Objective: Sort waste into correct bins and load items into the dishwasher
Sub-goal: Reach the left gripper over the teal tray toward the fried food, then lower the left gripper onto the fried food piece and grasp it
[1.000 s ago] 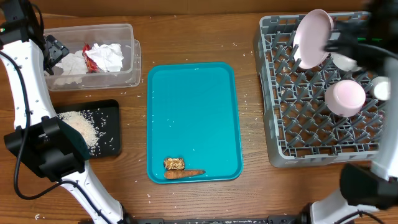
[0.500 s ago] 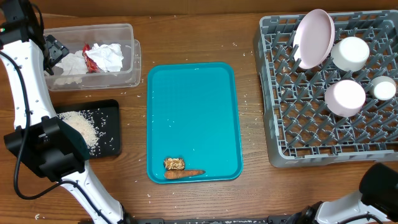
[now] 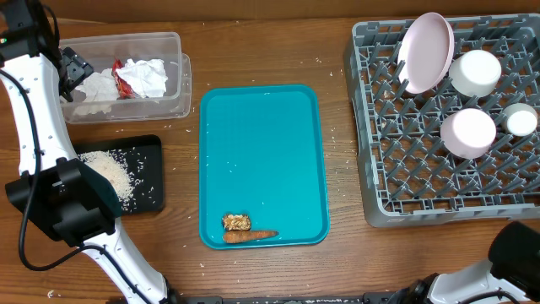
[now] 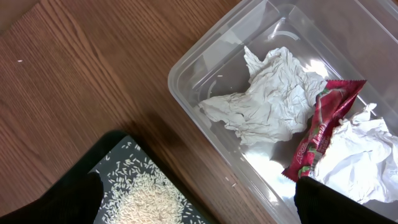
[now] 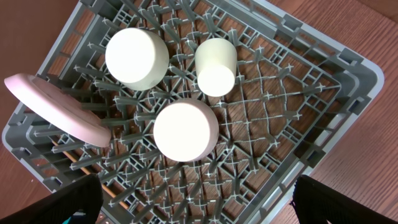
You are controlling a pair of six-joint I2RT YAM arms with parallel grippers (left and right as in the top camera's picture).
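Four loaded in the grey dish rack (image 3: 380,194): pink plate (image 3: 426,51) on edge, white bowl (image 3: 477,72), pink bowl (image 3: 468,133) and small cup (image 3: 521,120) upside down. Napkins (image 3: 150,76) and red wrapper (image 3: 125,83) in the clear tub (image 3: 181,84), rice (image 3: 108,173) on the black tray (image 3: 150,160), brown lump (image 3: 236,222) and carrot stick (image 3: 251,236) on the teal tray (image 3: 261,143). Left gripper (image 4: 199,208) and right gripper (image 5: 196,208) spread wide, empty.

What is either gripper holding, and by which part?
Nothing. Both are open and empty: the left gripper near the tub, the right gripper above the rack.
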